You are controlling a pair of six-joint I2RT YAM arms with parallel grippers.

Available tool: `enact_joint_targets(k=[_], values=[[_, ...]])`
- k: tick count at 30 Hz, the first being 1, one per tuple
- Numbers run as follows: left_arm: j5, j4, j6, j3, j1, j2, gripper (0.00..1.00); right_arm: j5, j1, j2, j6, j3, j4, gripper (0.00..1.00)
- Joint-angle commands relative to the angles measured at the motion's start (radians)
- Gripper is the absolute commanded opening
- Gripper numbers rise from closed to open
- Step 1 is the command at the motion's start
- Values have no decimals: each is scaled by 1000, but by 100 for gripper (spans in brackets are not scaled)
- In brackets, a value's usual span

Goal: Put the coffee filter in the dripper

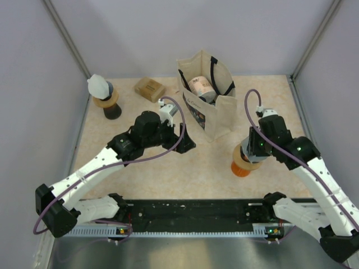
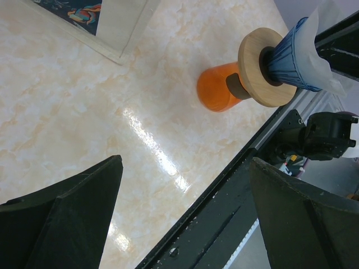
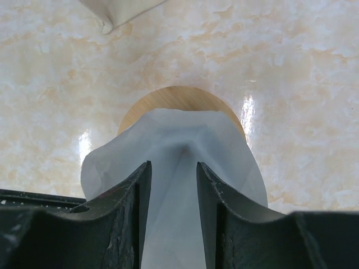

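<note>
Your top view looks down from behind; both wrist views share the dripper [image 2: 289, 59], the right from close above.

From my remote station, I see a table [image 1: 213, 162] with a glossy, beige, marble-patterned top, boxed in on three sides by plain, pale lavender-grey panels: a back wall [image 1: 185, 28], a left wall [image 1: 28, 84] and a right wall [image 1: 336, 84]. A slim left post [image 1: 66, 36] and right post [image 1: 315, 36] of metal rise from the table's far corners. A black rail [image 1: 196, 210] runs along its near edge. A bright streak of reflected light [image 2: 157, 151] glints on the tabletop.
</note>
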Motion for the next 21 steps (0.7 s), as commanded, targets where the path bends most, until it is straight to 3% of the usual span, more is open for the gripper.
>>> enact_joint_targets(k=[1,5,7,9,11,15,21], values=[[13,30,10,47,4,10,99,12,-7,-30,-17,103,5,39],[10,30,7,48,4,5,99,-3,-9,-44,-39,152,5,41],[3,30,7,50,4,3,99,-3,-9,-53,-46,179,8,48],[-9,25,7,53,4,0,99,18,-9,-64,-54,210,20,65],[-30,12,7,60,4,-6,99,81,-9,-84,-47,225,65,99],[-114,-25,1,82,10,-23,99,292,-9,-151,27,180,221,99],[-352,-148,-36,132,50,-62,99,469,-9,-228,-31,123,434,99]])
